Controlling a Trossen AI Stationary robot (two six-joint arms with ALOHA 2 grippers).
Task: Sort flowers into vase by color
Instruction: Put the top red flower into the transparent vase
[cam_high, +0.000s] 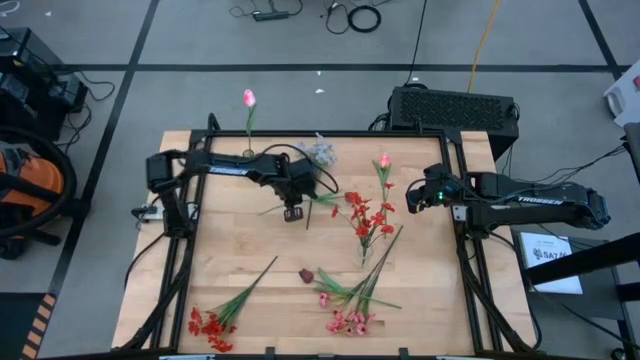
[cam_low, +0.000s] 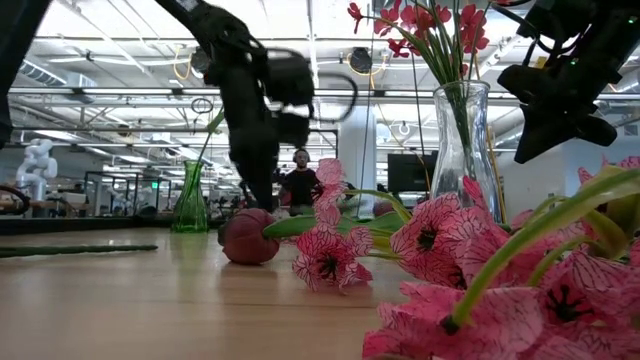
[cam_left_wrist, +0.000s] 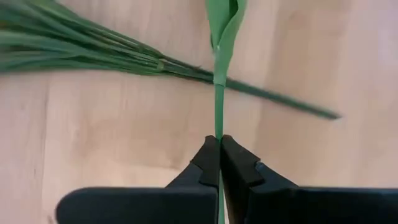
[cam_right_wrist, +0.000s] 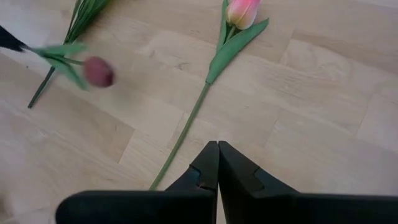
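My left gripper (cam_high: 293, 212) stands over the table's middle, shut on the thin green stem (cam_left_wrist: 218, 118) of a dark maroon tulip (cam_right_wrist: 98, 71), whose bloom shows blurred in the right wrist view. My right gripper (cam_right_wrist: 217, 149) is shut on nothing, hovering at the right near a pink tulip (cam_right_wrist: 242, 11) that lies flat on the wood. A green vase (cam_low: 190, 200) at the far edge holds a pink tulip (cam_high: 248, 98). A clear vase (cam_low: 465, 140) holds red blooms (cam_low: 430, 25). A loose maroon bud (cam_high: 306, 274) lies on the table. My left gripper pinches the tulip's bare stem (cam_left_wrist: 218, 134) between its two fingertips, below the leaf (cam_left_wrist: 225, 25). The fingers come from above, pointing steeply down, and the stem runs along the gap between them. The stem passes over a bundle of green stems (cam_left_wrist: 93, 53) that lies on the table.
A pale blue-white spray (cam_high: 318, 152) lies at the far middle. A red spray lies at the near left (cam_high: 208, 325). Pink flowers (cam_high: 348, 320) with long stems lie at the near middle. A person (cam_low: 300, 185) sits in the room beyond.
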